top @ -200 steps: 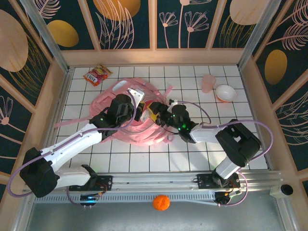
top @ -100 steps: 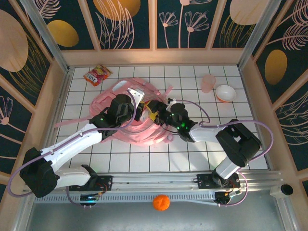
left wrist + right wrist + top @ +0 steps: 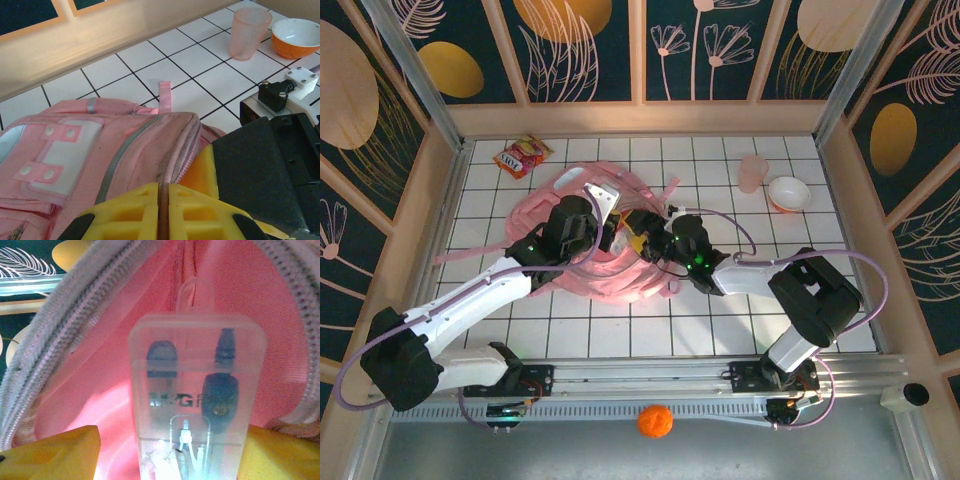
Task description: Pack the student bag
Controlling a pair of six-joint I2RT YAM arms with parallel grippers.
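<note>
While the left gripper (image 3: 163, 210) pinched the student bag (image 3: 620, 282) shut-fingered by its zip edge (image 3: 161, 165), packing was under way, not finished.
The bag lay mid-table with its mouth lifted. The right gripper (image 3: 170, 455) was open around a clear case (image 3: 197, 390), tip inside the pink interior and already let go; nothing else showed inside. A cup (image 3: 752, 172), bowl (image 3: 788, 193) and snack packet (image 3: 522, 156) sat outside, perhaps left to pack.

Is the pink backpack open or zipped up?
Open. The soft pale-pink fabric backpack gapes: its zip edges spread wide apart, with a clear plastic case loose in the gap.
</note>
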